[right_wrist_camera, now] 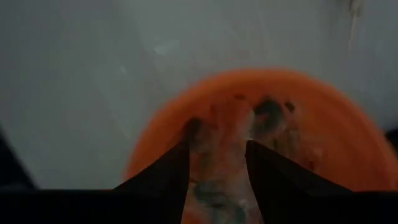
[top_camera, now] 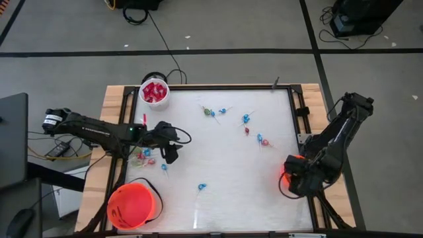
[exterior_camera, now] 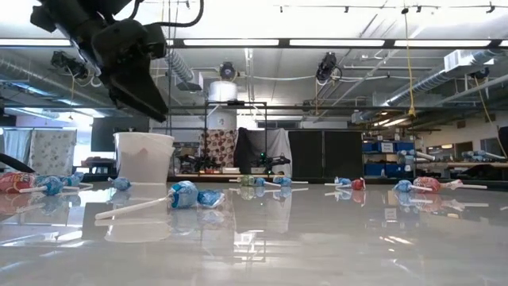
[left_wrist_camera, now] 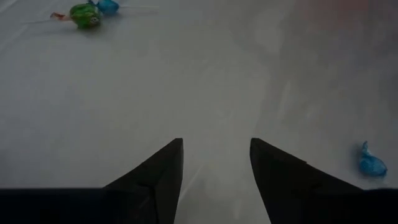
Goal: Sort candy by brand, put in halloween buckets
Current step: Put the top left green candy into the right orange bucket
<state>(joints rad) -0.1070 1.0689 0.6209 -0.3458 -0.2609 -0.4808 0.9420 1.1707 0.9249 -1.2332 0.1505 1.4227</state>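
Fingers of the right gripper stand parted, empty over the bucket; lift straight up.

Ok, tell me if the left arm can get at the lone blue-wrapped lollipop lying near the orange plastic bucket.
Probably yes: the left gripper is open, and bare table lies between it and the blue-wrapped lollipop.

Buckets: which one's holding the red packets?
The white pail at the table's far left corner; the orange bucket at the near left corner looks empty.

No readable text on anything here.
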